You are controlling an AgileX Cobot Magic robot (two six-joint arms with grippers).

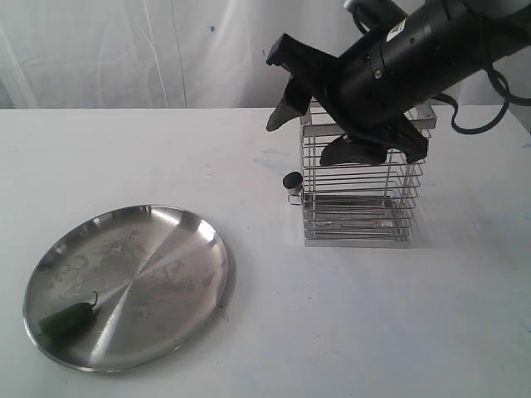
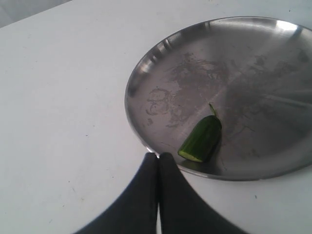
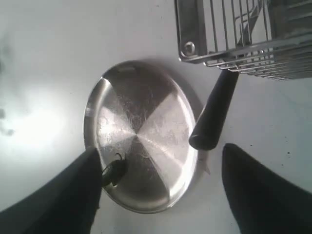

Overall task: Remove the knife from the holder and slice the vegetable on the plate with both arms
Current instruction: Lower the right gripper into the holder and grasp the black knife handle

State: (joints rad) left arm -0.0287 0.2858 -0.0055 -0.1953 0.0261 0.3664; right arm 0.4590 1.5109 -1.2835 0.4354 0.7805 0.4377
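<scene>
The knife point(image 3: 214, 113) pokes its black handle out through the side of the wire holder point(image 3: 195, 29). In the exterior view only the handle's round end point(image 1: 292, 181) shows, left of the holder point(image 1: 357, 186). My right gripper point(image 1: 303, 139) hangs open above the holder's left top corner, holding nothing. In its wrist view the right gripper point(image 3: 161, 151) has the handle between and beyond its spread fingers. The green vegetable point(image 1: 66, 319) lies on the steel plate point(image 1: 166, 240), near its front left rim. My left gripper point(image 2: 158, 161) is shut and empty just outside the plate's rim point(image 2: 141, 73), close to the vegetable point(image 2: 201, 139).
Everything stands on a white table, with a white curtain behind it. The right arm's black wrist point(image 1: 415, 50) reaches in from the top right over the holder. Bare tabletop lies between plate and holder.
</scene>
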